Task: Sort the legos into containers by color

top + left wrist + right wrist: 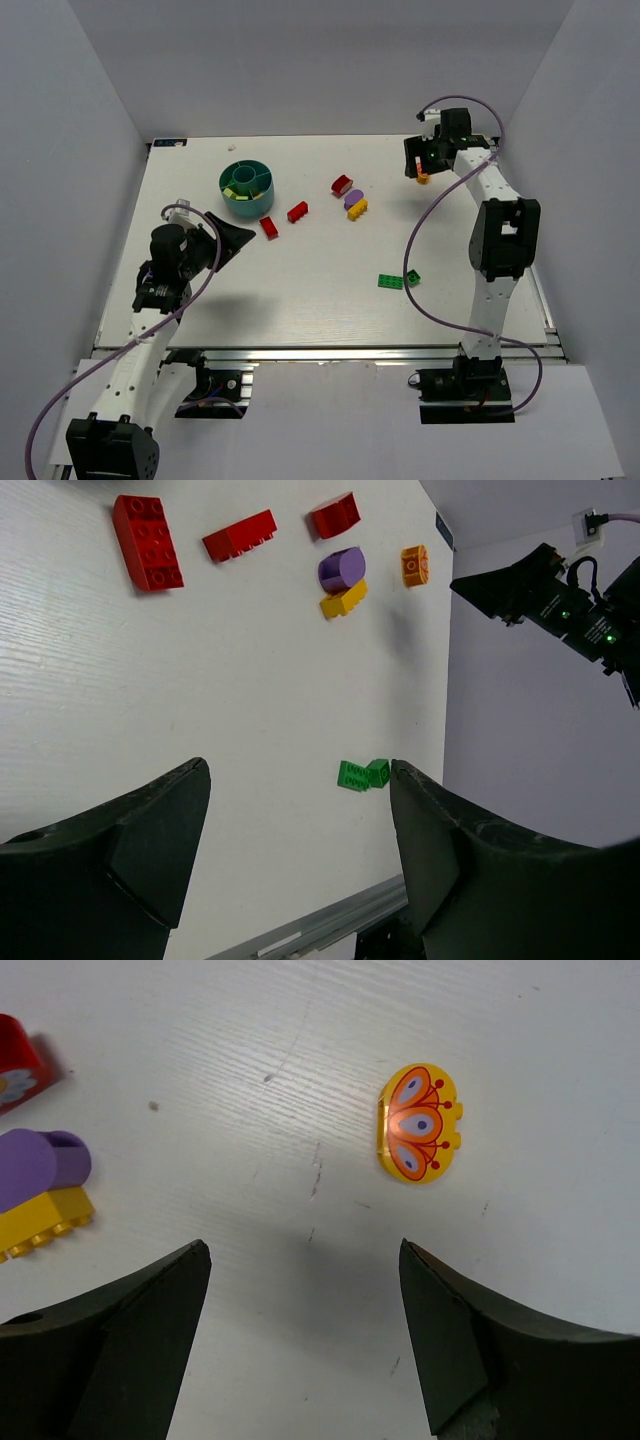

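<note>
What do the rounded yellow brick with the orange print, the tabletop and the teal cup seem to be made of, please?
The rounded yellow brick looks like moulded plastic: smooth, slightly glossy, with crisp edges and a printed pattern. The tabletop is white and matt with fine grain lines, probably painted wood or laminate; the look leaves that open. The teal cup seems to be plastic: uniform colour, thin inner walls.

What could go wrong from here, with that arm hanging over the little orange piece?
1. The orange piece lies off to one side of the open right gripper, not between its fingers. Closing from here would likely miss it or nudge it away.
2. The purple piece touches the yellow brick. Grabbing one may drag the other along, so both could end up in the same compartment of the cup.
</note>
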{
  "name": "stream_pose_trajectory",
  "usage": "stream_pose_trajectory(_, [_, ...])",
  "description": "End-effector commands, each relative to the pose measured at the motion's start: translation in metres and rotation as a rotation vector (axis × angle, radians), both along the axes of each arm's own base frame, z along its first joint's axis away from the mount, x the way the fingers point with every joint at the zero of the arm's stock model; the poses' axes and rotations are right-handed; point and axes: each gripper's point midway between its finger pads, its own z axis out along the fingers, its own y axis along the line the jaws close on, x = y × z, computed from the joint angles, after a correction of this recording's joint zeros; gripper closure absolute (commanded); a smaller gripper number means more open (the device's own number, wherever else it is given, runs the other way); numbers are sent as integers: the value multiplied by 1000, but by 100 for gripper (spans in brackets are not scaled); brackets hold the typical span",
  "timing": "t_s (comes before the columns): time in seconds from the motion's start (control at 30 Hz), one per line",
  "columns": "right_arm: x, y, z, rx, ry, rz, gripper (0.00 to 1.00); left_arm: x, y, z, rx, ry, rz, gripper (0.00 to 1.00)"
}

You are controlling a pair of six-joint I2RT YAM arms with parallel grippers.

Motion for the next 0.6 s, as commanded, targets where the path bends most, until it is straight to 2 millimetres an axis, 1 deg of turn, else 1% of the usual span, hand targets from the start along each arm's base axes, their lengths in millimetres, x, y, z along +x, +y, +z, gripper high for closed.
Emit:
stream_pose_trajectory(0.0, [14,-2,3,10,-16,37,20,9,6,17,10,-52,47,18])
stream_pose_trajectory(0.03, [16,-1,1,14,-14,42,20,10,7,18,11,-50,53,18])
stream_pose_trajectory(0.17, [38,-4,-12,0,-30,24,21,14,10,19,33,-46,68,18])
stream_pose_trajectory(0.27, [50,-8,-15,-22,-55,5,21,17,11,20,41,-47,73,18])
stream_pose_trajectory(0.33, [60,-14,-17,-40,-76,-25,22,19,12,21,37,-52,79,18])
stream_pose_trajectory(0.37, [63,-16,-23,-49,-73,-42,22,20,12,20,34,-50,82,18])
stream_pose_trajectory(0.4, [68,-22,-21,-70,-90,-74,23,21,11,22,26,-55,85,18])
stream_pose_trajectory(0.5, [71,-30,-30,-99,-84,-113,25,22,11,20,16,-54,89,18])
stream_pose_trajectory(0.57, [71,-32,-35,-105,-77,-118,25,23,11,18,13,-52,93,18])
